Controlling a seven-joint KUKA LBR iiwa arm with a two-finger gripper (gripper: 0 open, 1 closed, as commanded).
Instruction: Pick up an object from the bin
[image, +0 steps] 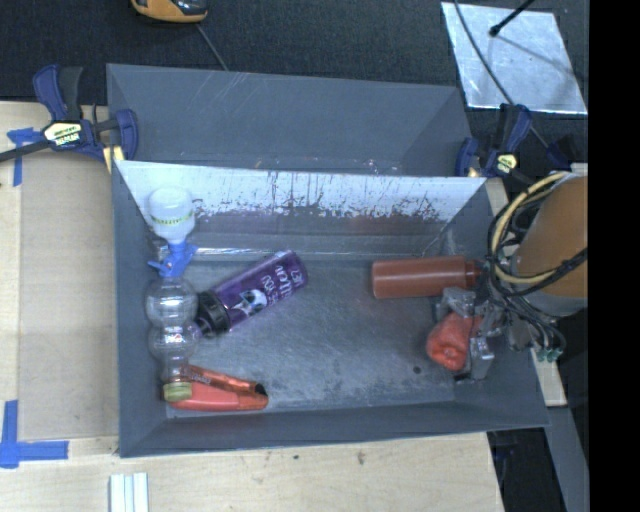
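Past the far rim of my bin (280, 76), the top of the frame is dark floor (340, 35), matte and almost black. At the upper right a silvery sheet (520, 70) lies on it, catching the light, and a thin dark rod (512, 17) crosses its top corner. On the top edge, left of centre, sits a yellow-and-black thing (170, 7) trailing a thin cable (212, 47). Along the bottom runs a pale speckled tabletop (330, 475).

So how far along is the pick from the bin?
The reach looks done: the gripper is low at the right of the bin, beside a red lump. Whether it grips the lump can't be told. Lifting is left; the lump looks to be on the floor.
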